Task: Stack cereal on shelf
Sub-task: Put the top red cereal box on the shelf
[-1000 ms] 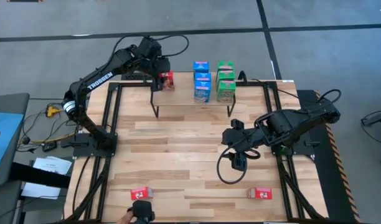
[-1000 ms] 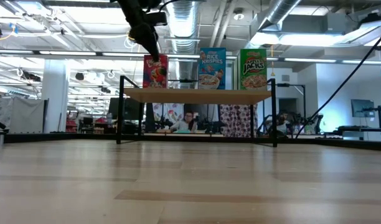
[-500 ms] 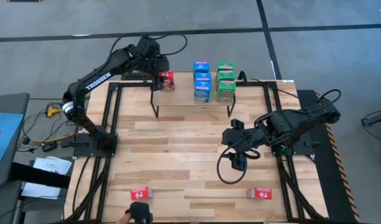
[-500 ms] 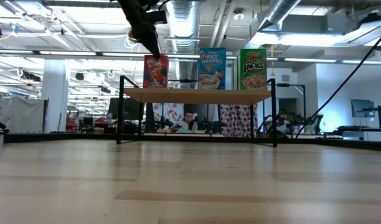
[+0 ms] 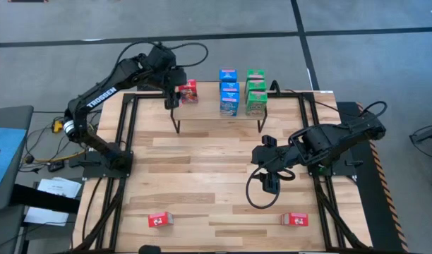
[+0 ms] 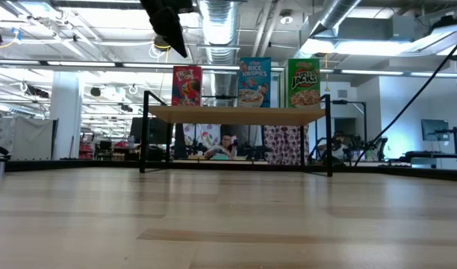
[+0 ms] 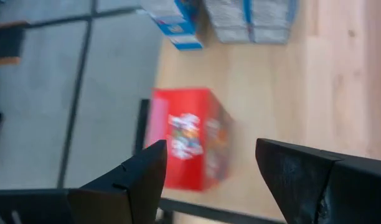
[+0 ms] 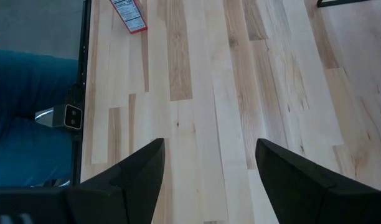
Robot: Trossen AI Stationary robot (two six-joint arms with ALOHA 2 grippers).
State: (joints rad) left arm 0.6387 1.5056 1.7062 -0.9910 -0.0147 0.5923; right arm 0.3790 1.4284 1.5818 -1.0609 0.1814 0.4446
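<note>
Red box (image 5: 189,91) stands upright at the shelf's (image 5: 216,116) left end, starting a third stack beside blue (image 5: 229,92) and green (image 5: 255,92). Left gripper (image 5: 170,99) just beside it, jaws released. Right gripper (image 5: 270,182) waits mid-surface, jaws apart, empty. Two red boxes (image 5: 159,219) near the surface's front edge.

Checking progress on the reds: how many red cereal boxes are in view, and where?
3. One red box stands on the shelf at its left end, one lies on the table near the front left, one near the front right. None seems hidden.
</note>
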